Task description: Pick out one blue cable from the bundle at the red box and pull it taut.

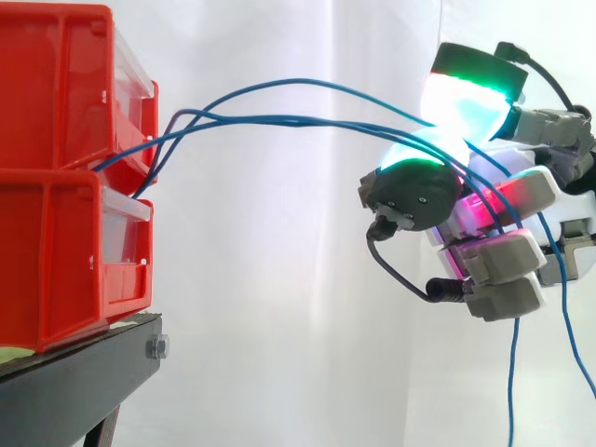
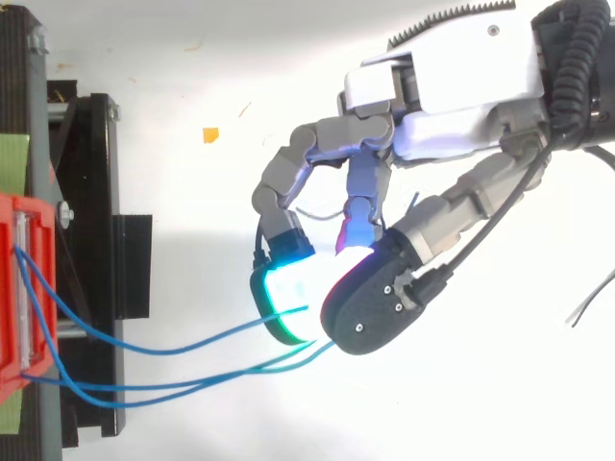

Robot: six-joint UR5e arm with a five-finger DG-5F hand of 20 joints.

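Hand (image 2: 447, 86): fingers curled, and the cyan-green glowing pads (image 2: 288, 288) are pinched together on the thin blue cables (image 1: 279, 118). It sits well apart from the bins.
Cables: you've got a few running from the front of the stacked red plastic bins (image 1: 56, 112) across the gap into the pads. You can't tell how many are actually in the pinch.
Slack: every run bows in a shallow curve, none is straight. Past the hand, the loose ends hang down.
Bins: two, stacked on the black metal stand (image 1: 84, 368).
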